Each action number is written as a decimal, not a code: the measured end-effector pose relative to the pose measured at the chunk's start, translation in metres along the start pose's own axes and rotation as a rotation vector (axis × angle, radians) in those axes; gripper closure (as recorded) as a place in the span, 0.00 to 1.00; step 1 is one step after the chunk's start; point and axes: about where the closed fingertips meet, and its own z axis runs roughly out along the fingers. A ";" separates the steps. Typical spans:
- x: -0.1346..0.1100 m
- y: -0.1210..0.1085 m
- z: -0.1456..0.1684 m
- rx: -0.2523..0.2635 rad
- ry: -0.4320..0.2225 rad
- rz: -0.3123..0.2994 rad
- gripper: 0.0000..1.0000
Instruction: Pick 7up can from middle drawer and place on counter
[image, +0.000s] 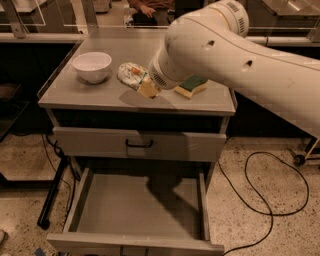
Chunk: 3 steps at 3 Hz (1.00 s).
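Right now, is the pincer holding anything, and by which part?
Yes: the pincer holds the 7up can by its lower-right end, tilted just above the counter; the wrist hides the exact contact.

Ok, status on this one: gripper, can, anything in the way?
Gripper at the can, over the counter. Can out of the drawer, tilted near counter's middle. Bowl and sponge on either side, neither touching it.

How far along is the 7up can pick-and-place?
Done: the middle drawer stands open and bare, and the 7up can is out, over the counter. In hand: the can sits tilted at the gripper, beside the white bowl. Left: probably letting go, then withdrawing the arm.
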 end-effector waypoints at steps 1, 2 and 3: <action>-0.014 -0.004 0.016 -0.022 0.025 -0.025 1.00; -0.020 -0.004 0.033 -0.049 0.048 -0.041 1.00; -0.022 -0.008 0.050 -0.071 0.076 -0.043 1.00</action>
